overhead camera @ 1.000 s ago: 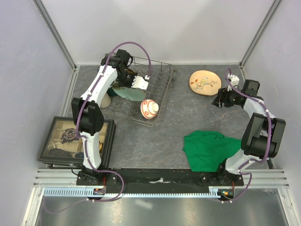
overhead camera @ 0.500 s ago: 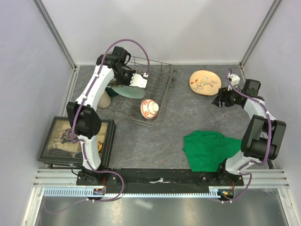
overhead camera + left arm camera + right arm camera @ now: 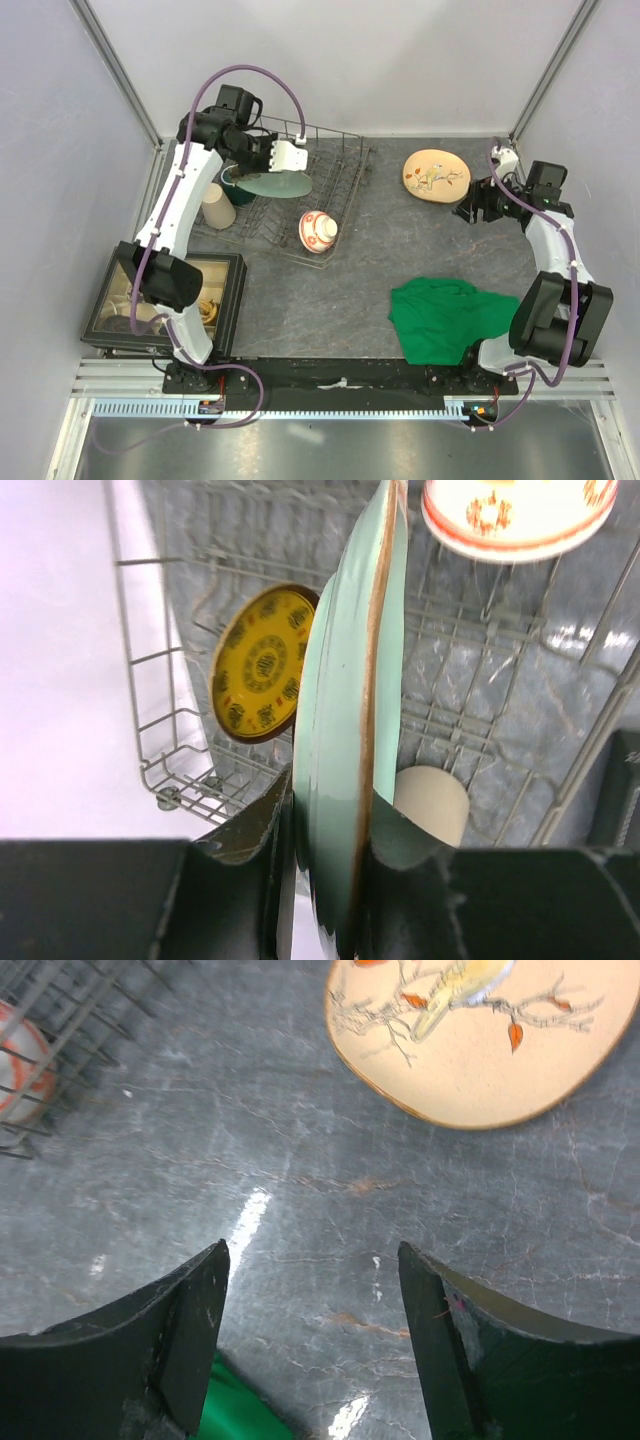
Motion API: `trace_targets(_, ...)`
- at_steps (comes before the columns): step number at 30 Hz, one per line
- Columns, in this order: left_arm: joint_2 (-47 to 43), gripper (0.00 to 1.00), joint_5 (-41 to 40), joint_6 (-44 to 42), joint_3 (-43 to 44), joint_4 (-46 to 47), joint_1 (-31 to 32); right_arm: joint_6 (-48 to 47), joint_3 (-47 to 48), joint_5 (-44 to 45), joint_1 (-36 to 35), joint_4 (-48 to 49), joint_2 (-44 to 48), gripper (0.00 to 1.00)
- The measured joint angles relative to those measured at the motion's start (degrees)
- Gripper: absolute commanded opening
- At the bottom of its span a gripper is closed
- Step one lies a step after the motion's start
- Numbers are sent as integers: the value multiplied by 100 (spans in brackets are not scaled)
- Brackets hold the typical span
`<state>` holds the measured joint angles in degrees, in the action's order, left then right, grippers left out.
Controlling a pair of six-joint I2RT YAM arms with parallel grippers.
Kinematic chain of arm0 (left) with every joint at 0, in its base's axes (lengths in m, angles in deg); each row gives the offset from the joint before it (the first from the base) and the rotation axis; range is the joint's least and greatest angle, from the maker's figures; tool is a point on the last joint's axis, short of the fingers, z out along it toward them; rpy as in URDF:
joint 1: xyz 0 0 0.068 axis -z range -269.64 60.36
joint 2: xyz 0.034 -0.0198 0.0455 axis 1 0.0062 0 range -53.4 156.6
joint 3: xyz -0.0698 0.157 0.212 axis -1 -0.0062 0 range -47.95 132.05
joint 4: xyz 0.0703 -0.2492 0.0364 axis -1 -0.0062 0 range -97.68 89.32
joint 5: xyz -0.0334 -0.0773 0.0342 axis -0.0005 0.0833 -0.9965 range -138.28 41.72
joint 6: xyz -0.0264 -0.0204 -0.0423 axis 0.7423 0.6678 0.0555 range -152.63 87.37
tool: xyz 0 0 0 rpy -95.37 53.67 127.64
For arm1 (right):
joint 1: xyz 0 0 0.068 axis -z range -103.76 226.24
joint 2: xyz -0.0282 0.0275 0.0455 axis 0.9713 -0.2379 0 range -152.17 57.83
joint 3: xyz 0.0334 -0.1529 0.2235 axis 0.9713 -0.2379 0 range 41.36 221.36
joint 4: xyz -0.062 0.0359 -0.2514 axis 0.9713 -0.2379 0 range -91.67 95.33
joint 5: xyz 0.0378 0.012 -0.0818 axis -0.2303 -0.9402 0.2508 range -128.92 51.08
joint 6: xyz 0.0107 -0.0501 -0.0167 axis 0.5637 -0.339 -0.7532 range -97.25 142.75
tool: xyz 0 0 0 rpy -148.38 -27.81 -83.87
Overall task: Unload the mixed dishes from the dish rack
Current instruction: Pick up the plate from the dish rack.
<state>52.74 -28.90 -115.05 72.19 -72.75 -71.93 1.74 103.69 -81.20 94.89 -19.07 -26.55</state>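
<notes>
Nearest, at five o'clock, a rumpled green cloth (image 3: 445, 318) on the mottled grey table (image 3: 330, 290). At three o'clock the right gripper (image 3: 312, 1260) hovers with its fingers spread wide and nothing between them. At ten o'clock the wire dish rack (image 3: 345, 185) has a round red-and-white bowl (image 3: 319, 230) in its near corner. The left gripper (image 3: 335, 830) is clamped on the rim of the glossy mint-green plate (image 3: 350, 680), held over the rack beside the yellow-patterned plate (image 3: 262, 662). At one o'clock an oval cream plate (image 3: 436, 175) lies flat.

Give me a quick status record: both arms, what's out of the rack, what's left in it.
left fingers: shut on pale mint-green ceramic plate, held over grey wire dish rack
right fingers: open, empty, above grey table
unloaded: cream bird-painted plate, on table
in rack: round yellow-patterned plate, small red-and-white bowl
</notes>
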Motion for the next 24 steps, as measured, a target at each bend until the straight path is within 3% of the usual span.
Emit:
trace_targets(1,-96,2,87,127,2,13,0,11,42,-61,-7,-66,101,87)
trace_targets(8,-658,2,994,1080,-17,24,0,160,251,-352,-538,-269,820,97)
trace_targets(15,-894,2,2225,2212,-136,48,37,577,741,-417,-2098,-273,1292,98)
trace_targets(24,-970,2,2909,3250,-769,483,291,1071,1224,-463,-3040,-44,1314,98)
